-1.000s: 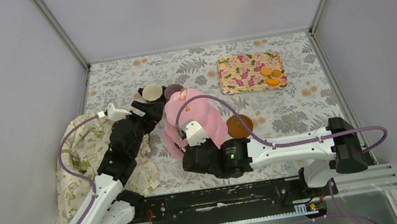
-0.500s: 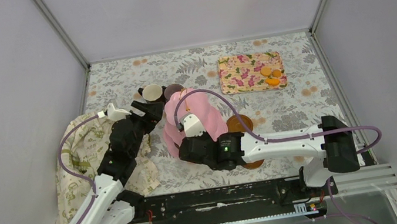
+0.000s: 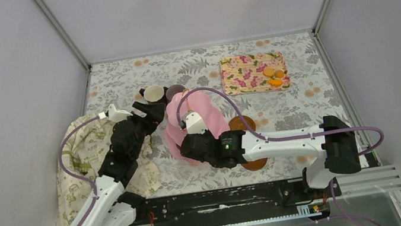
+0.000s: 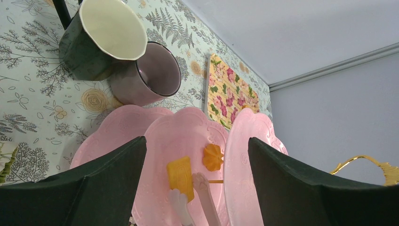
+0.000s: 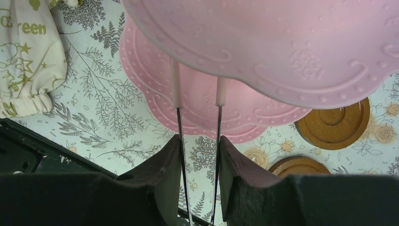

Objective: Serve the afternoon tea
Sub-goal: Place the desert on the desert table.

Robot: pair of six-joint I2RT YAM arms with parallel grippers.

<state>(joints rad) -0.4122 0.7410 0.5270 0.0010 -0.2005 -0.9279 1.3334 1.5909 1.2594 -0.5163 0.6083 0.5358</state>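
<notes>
The pink three-tier cake stand (image 3: 205,114) with its gold loop handle (image 3: 185,95) stands mid-table. My right gripper (image 3: 186,146) is shut on thin metal tongs (image 5: 179,117), whose white tips reach under an upper tier (image 5: 291,52). In the left wrist view the tong tips (image 4: 202,188) touch a rectangular orange sweet (image 4: 179,175) on a tier, beside a round orange sweet (image 4: 212,157). My left gripper (image 3: 150,111) is open and empty beside the stand, its jaws wide apart. Two dark mugs (image 3: 153,93) (image 3: 175,92) stand behind the stand. Two brown saucers (image 3: 242,125) (image 3: 255,163) lie to its right.
The floral tray (image 3: 246,74) at the back right holds several orange sweets (image 3: 274,75). The beige leaf-print cloth (image 3: 88,160) lies bunched at the left under my left arm. Grey walls close in the table on three sides.
My right arm has moved slightly forward, keeping the tongs in the cake stand. The left arm has not moved.
</notes>
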